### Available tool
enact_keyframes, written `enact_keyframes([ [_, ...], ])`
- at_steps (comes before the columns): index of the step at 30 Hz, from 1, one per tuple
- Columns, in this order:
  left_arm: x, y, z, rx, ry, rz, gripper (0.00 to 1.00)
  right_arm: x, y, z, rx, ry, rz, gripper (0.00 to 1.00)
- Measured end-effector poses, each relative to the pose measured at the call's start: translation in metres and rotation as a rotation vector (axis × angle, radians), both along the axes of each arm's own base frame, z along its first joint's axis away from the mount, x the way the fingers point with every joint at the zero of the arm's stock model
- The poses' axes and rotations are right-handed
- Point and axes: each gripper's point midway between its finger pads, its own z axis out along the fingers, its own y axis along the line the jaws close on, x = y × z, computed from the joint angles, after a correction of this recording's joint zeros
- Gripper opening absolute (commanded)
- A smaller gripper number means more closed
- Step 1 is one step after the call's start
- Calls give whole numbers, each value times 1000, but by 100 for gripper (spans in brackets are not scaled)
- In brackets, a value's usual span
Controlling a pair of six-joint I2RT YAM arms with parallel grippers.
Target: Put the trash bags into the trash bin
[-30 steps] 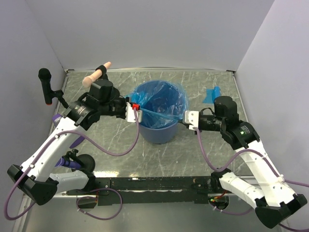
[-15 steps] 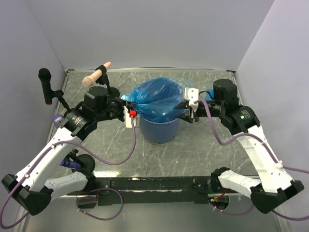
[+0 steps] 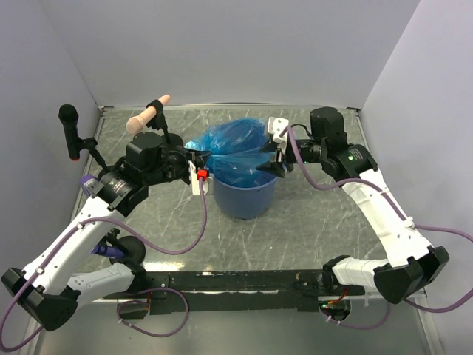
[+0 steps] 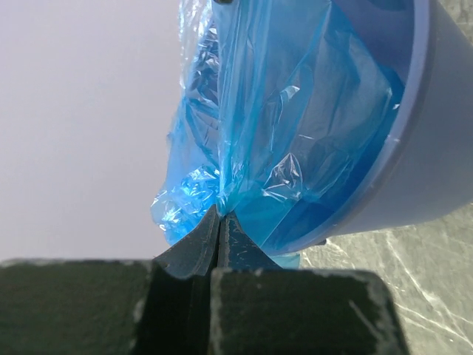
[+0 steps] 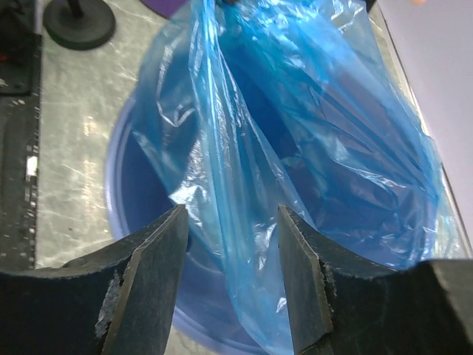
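Observation:
The trash bin is a round blue bucket in the middle of the table. A translucent blue trash bag is stretched above its mouth, its lower part hanging inside. My left gripper is shut on the bag's left edge, and the film bunches at its fingertips beside the trash bin. My right gripper stands open at the bag's right side. In the right wrist view the trash bag hangs loosely between the spread fingers of the right gripper, over the trash bin.
A black microphone on a stand stands at the left wall. A wooden handle with a black strap lies at the back left. A black round base sits near the left arm's base, also seen as the black round base.
Both grippers rose and lifted the bag's edges off the bin's rim. The right gripper moved back and left and opened, letting go of the film. The left gripper stayed shut.

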Motion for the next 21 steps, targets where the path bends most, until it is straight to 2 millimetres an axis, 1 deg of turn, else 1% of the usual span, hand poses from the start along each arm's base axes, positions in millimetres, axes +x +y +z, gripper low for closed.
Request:
enact_keyframes([
  [2,0,-1,2,-5,-7,-1,1,4,-1,-2,-12,-14,-5,60],
  [4,1,-1,3,-7,-9,0,1,8,-1,-4,-26,-30,-6,54],
  [5,1,-1,3,-10,-8,1,1,9,-1,-5,-32,-39,-5,47],
  [8,1,-1,3,-23,8,8,1,13,-3,-10,-60,-62,-2,17],
  [10,0,-1,3,-30,24,16,1,15,-5,-13,-81,-72,-8,1],
  [13,0,1,2,-37,44,30,1,17,-10,-14,-104,-103,-19,0],
  [15,-2,2,4,-48,50,33,1,13,-12,-11,-106,-128,-12,0],
  [19,-13,0,10,-69,46,4,1,-12,-19,1,-92,-208,30,0],
  [21,-20,-3,6,-74,54,-20,1,-25,-22,6,-81,-253,50,0],
])
